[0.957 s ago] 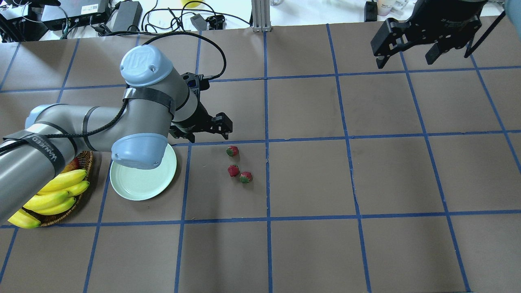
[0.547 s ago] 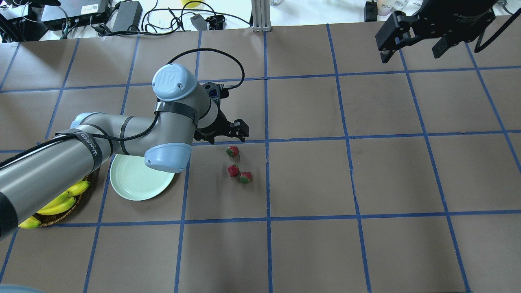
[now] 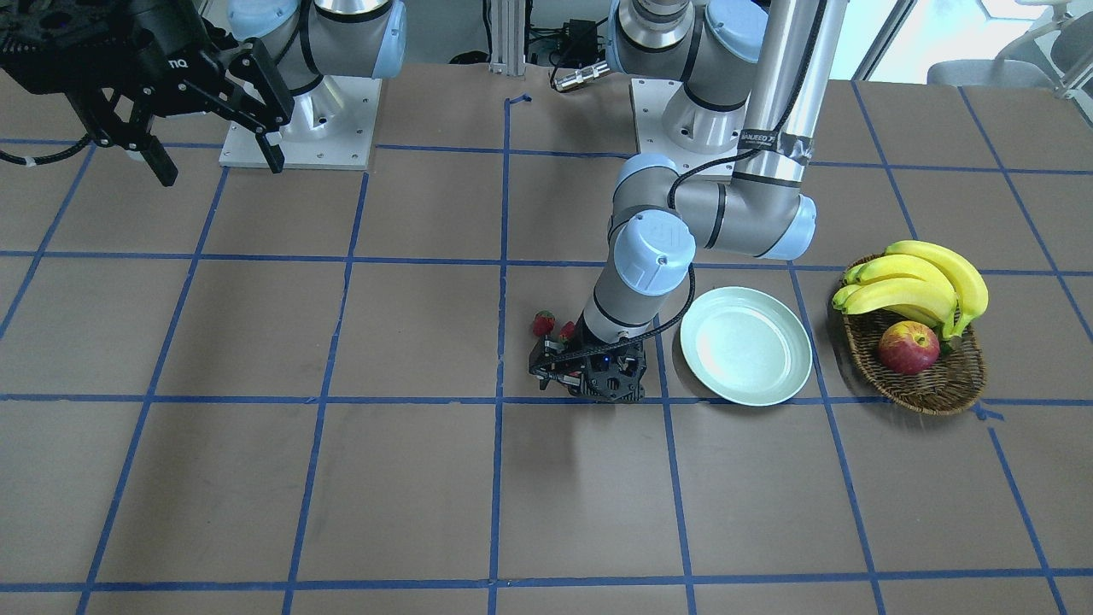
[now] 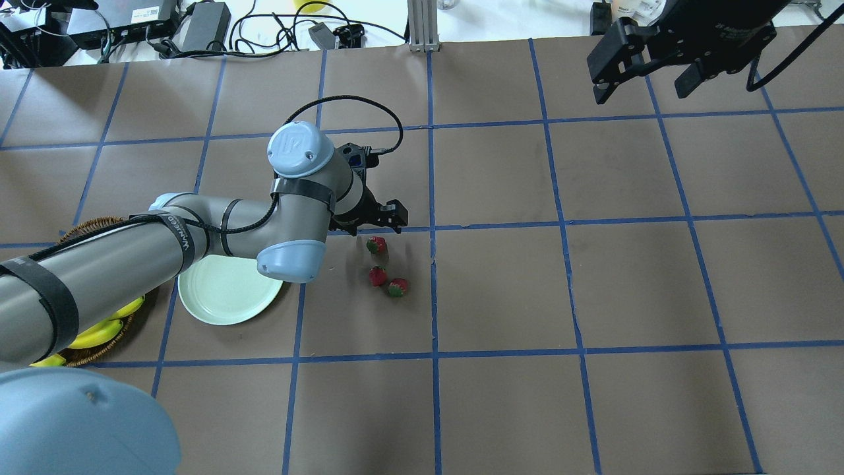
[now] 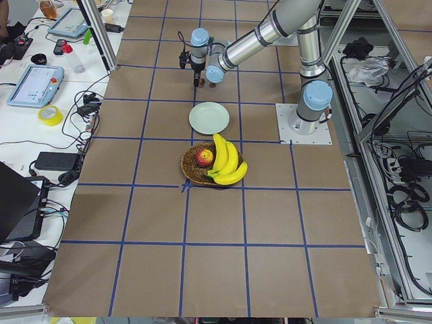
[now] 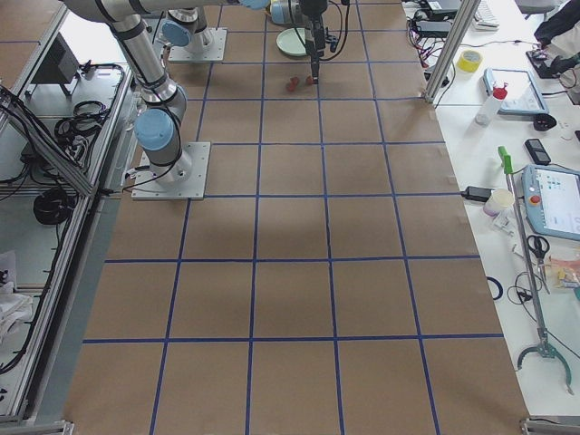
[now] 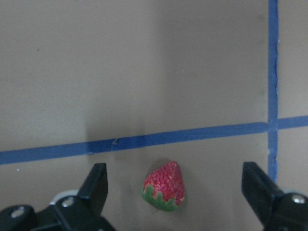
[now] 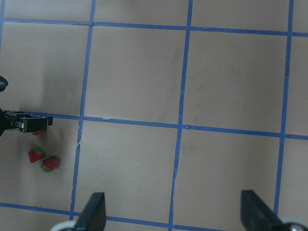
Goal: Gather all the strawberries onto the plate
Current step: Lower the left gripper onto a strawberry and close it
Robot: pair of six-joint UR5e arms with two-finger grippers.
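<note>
Blue tape lines [image 4: 564, 223] cross the matt brown paper table cover [image 4: 501, 290]. The round pale mint-green plate [image 3: 745, 346] looks smooth, faintly shiny; the small red strawberry [image 7: 164, 185] is dimpled; the brown wicker basket [image 3: 931, 389] is coarsely woven.

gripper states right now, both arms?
Left gripper: open, a strawberry between its wide-apart fingers, not gripped.
Right gripper: open, holding nothing.

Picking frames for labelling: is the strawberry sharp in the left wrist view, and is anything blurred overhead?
Left wrist view: strawberry fairly sharp, soft shadow on the paper above it. Overhead view: the near arm joint, bottom-left corner, is blurred.
</note>
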